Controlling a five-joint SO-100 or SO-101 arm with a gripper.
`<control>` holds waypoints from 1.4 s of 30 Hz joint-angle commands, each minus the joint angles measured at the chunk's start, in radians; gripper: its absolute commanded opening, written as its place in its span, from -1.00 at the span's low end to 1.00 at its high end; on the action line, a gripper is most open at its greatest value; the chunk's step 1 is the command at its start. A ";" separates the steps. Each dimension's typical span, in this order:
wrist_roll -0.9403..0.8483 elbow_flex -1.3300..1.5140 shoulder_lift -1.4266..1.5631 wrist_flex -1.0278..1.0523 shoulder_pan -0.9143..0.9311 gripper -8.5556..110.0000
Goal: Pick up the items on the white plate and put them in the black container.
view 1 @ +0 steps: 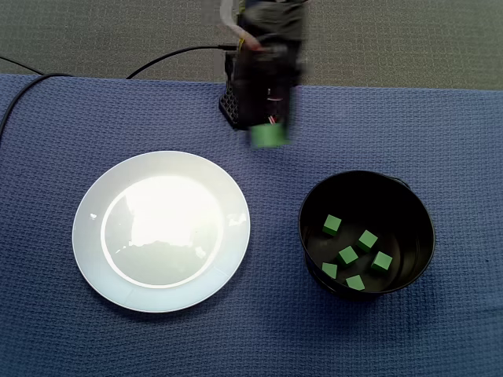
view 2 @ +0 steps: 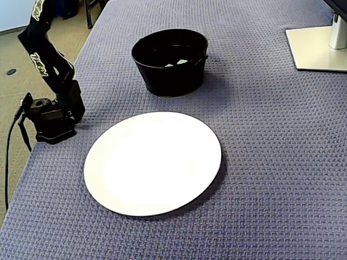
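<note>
Fixed views: plate (view 1: 94,236) bare, left; six cubes (view 1: 348,254) already inside container (view 1: 366,176), right of plate. Arm (view 1: 263,71) folded at far edge of desk (view 1: 440,126), blurred; gripper (view 1: 267,135) closed on a green cube. Likely last step not done; next calls for putting that cube into container.

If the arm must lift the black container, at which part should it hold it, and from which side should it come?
Probably the thin rim of the black container, from straight above, jaws astride the wall. It stands upright and open; its round body looks too wide to span, and the green cubes lie low on the bottom.
</note>
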 commanded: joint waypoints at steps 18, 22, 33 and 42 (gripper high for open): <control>0.153 1.253 -0.064 -0.709 -0.456 -0.85; 0.152 1.256 -0.028 -0.669 -0.468 -0.37; -0.212 0.535 0.216 -0.048 -0.293 -0.36; -0.816 0.672 0.699 0.003 -0.017 -0.86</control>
